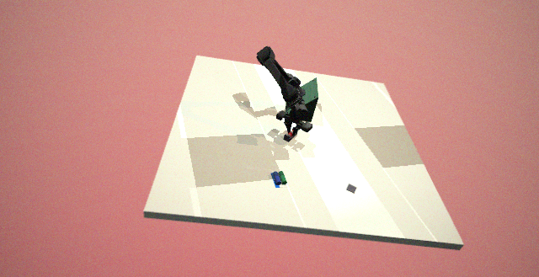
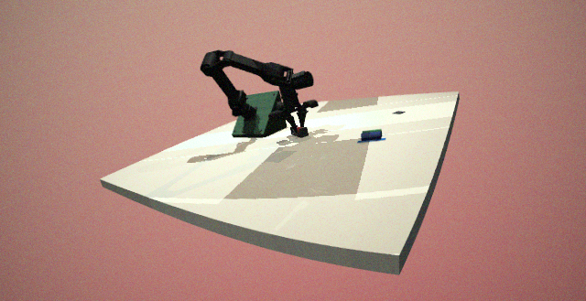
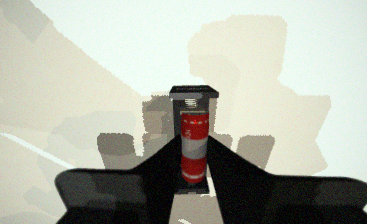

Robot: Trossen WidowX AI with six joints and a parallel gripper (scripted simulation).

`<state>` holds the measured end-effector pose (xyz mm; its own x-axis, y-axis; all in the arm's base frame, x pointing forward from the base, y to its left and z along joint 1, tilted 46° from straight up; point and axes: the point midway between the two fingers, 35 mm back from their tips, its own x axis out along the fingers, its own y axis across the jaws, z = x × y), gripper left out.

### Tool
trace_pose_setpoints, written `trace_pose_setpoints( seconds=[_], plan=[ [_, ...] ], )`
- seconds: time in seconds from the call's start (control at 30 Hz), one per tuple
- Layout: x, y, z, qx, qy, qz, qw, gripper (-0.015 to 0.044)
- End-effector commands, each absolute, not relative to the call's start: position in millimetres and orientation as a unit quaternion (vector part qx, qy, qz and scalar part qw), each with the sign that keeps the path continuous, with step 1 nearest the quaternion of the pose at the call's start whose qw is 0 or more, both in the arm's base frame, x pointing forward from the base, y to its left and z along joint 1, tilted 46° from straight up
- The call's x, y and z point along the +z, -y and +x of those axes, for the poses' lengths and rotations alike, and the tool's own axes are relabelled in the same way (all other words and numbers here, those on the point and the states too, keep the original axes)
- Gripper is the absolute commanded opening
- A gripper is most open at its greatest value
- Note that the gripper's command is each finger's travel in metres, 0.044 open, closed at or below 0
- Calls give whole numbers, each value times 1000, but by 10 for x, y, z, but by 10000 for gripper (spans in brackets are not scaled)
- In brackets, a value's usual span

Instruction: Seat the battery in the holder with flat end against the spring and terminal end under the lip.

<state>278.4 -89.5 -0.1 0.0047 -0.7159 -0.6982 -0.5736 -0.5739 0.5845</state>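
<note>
Red-and-white battery (image 3: 194, 147), likely light, rigid and slippery-smooth, is gripped at mid-length by the black pincer (image 3: 194, 165), lying lengthwise in the dark holder (image 3: 194, 97), far end near its spring (image 3: 193, 103).

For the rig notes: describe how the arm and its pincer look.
The arm is matte black throughout, made of slim boxy links with rounded joint housings. It rises from a dark green block-shaped base. The pincer has two flat, dark tapering fingers. No cables or markings are visible.

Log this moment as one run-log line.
pincer: shut on battery | battery: lying in holder, spring visible beyond | release: pending
</note>
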Motion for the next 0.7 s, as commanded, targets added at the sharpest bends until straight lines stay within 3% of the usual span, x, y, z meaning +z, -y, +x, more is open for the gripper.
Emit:
trace_pose_setpoints(
  seconds=[0.0, 0.67],
  plan=[
    [-35, 904, 2737, -560, 456, 689, 59, 74],
    [25, 968, 2838, -568, 453, 685, 47, 74]
  ],
)
